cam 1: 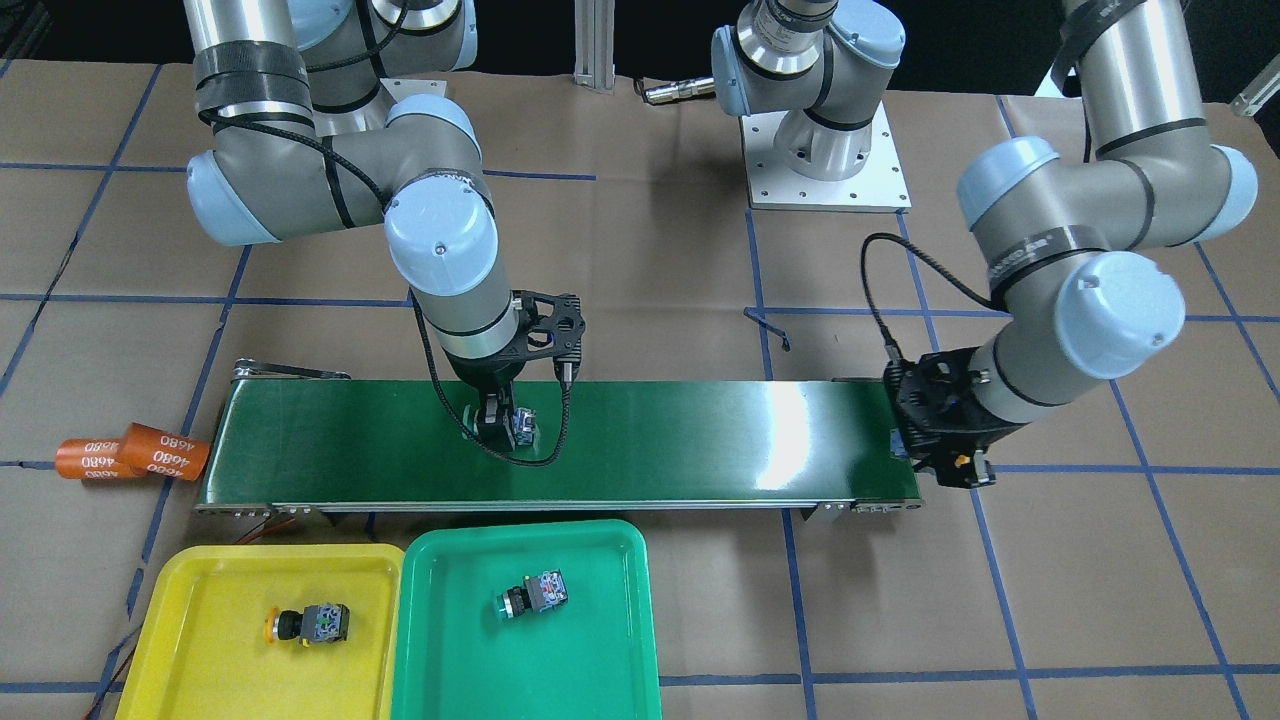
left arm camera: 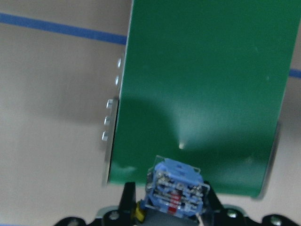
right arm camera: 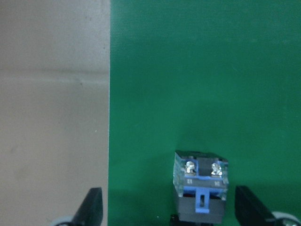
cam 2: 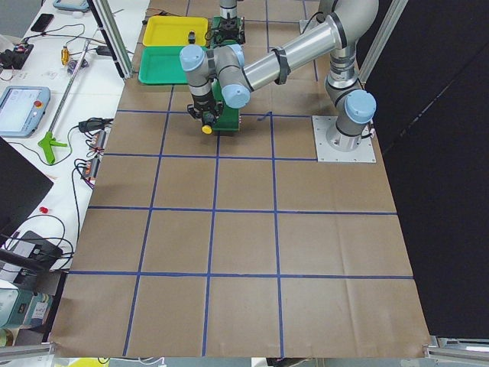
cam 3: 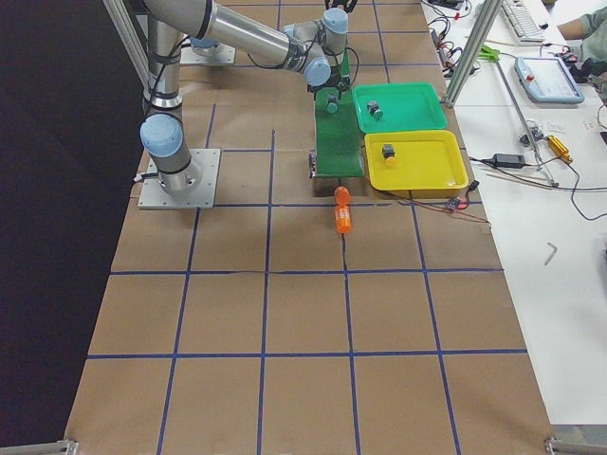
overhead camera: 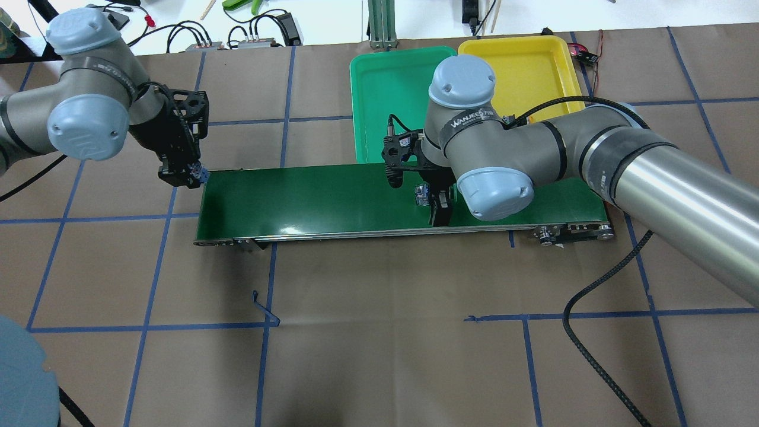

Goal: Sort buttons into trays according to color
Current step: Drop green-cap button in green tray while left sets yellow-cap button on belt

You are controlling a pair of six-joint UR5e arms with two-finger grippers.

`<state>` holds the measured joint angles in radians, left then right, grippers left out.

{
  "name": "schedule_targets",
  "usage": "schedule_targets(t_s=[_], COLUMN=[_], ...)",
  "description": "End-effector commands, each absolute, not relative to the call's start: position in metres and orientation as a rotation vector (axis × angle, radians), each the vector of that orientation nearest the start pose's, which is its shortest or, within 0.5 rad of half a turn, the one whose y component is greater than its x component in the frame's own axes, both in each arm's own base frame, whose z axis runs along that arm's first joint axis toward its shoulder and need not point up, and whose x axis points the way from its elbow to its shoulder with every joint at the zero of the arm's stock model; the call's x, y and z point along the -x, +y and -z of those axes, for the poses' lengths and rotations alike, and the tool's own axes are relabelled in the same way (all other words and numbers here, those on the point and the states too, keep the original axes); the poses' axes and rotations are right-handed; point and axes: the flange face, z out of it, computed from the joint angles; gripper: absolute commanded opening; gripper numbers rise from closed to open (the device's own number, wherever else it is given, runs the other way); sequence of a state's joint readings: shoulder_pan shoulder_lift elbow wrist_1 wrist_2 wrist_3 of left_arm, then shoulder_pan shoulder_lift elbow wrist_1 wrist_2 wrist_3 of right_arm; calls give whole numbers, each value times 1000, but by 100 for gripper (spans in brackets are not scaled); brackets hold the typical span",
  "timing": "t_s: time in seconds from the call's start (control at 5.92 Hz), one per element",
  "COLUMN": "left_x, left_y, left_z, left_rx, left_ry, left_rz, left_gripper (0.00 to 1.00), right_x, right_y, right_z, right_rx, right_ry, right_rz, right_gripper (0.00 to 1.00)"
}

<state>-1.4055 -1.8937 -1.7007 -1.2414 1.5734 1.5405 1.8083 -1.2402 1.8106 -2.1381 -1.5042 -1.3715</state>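
Observation:
My right gripper (cam 1: pixel 497 428) is open over the middle of the dark green conveyor belt (cam 1: pixel 700 440). A green-capped button (cam 1: pixel 520 425) stands between its fingers (right arm camera: pixel 91 209), clear of both in the right wrist view (right arm camera: pixel 201 181). My left gripper (cam 1: pixel 915 450) is shut on a yellow-capped button (left arm camera: pixel 176 193) at the belt's end. The yellow tray (cam 1: pixel 200 560) holds a yellow button (cam 1: pixel 305 625). The green tray (cam 1: pixel 600 650) holds a green button (cam 1: pixel 535 595).
Orange cylinders marked 4680 (cam 1: pixel 130 455) lie off the belt's other end. The two trays sit side by side along the belt's far side from the robot. A black cable (overhead camera: pixel 593 332) trails on the paper-covered table.

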Motion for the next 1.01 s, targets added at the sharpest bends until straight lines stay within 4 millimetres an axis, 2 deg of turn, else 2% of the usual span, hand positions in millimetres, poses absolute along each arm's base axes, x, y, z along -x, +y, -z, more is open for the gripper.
schedule_targets(t_s=[0.0,0.17,0.34,0.51,0.68,0.84], left_x=[105,107,107,107,108,108], left_y=[-559,-553,-553,-552,-555,-555], left_z=[-263,-252,-247,-240,-250,-272], left_rx=[-2033,-2028,-2011,-2017,-1958,-1727], left_ry=[2525,2511,2502,2509,2536,2676], left_rz=[-197,-156,-112,-130,-110,-96], left_gripper=[11,13,35,98,99,99], right_x=[-234,-222,-214,-199,-194,-201], right_y=[-526,-530,-533,-540,-555,-588], right_z=[-246,-246,-251,-275,-309,-339], right_rx=[2206,2220,2223,2262,2294,2312], right_ry=[2199,2203,2220,2261,2289,2315], right_rz=[-12,-29,-24,-6,82,189], right_gripper=[62,35,11,9,9,10])
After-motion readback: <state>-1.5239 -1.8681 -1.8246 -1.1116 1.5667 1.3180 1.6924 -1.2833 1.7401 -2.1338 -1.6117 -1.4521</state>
